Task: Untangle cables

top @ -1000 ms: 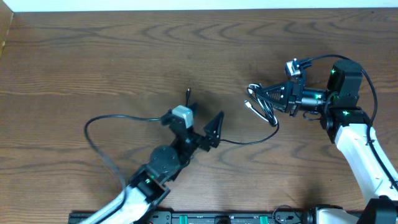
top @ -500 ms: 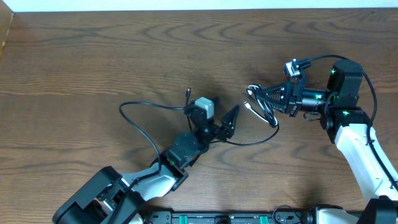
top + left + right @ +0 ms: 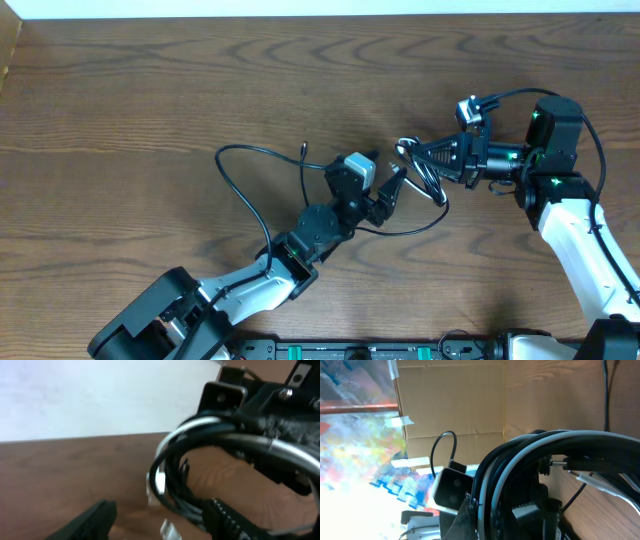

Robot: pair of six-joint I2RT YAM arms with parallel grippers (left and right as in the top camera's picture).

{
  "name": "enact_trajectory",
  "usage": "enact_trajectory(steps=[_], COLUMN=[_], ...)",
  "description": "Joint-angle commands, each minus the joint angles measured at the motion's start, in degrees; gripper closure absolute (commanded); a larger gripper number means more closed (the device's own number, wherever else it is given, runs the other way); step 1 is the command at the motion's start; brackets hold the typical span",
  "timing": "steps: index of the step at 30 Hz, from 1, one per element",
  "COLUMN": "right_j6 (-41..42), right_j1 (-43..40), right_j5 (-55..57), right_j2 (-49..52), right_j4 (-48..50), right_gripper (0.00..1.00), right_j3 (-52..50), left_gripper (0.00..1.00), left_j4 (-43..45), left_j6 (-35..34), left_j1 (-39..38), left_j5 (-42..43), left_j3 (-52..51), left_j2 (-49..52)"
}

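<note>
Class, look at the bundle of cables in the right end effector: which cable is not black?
The white cable, looped in the bundle that the right end effector pinches shut; the other cords in that bundle are all black.

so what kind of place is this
Probably a robotics lab or test bench rather than a home: a left arm and a right arm sit at a wooden table working on a cable bundle, and taped-up cardboard screens the background.
</note>
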Motion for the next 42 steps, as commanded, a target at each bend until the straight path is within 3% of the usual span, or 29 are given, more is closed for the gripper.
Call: enact_trajectory(steps=[1, 14, 21, 30, 32, 35, 42], right_j6=[1.25, 1.38, 1.36, 1.36, 1.36, 1.33, -5.92], right_j1=[-0.15, -0.13, -0.13, 1.33, 1.81, 2.12, 2.05], right_j5=[-4.02, -7.67, -8.09, -8.07, -8.07, -7.61, -1.49], right_j2=[-0.26, -0.28, -0.28, -0.28, -0.28, -0.28, -0.28], right_j4=[0.0, -0.02, 0.0, 0.0, 0.0, 0.02, 0.04], right_gripper=[0.99, 0.98, 0.99, 0.99, 0.98, 0.99, 0.98], right_j3=[0.04, 0.04, 0.04, 0.04, 0.04, 0.04, 0.04], left_gripper=[0.41, 0.49, 0.62, 0.64, 0.71, 0.92, 0.92], left_j4=[0.28, 0.31, 0.57, 1.97, 1.99, 1.97, 1.81], left_j6=[4.26, 8.02, 8.02, 8.02, 8.02, 8.02, 8.02], left_j1=[-0.07, 0.0, -0.02, -0.02, -0.02, -0.02, -0.02], left_j5=[-0.31, -3.78, -3.74, -3.72, -3.72, -3.72, -3.74], left_j3=[2.45, 3.58, 3.63, 3.91, 3.91, 3.91, 3.82], left_j2=[0.68, 2.29, 2.29, 2.29, 2.29, 2.29, 2.12])
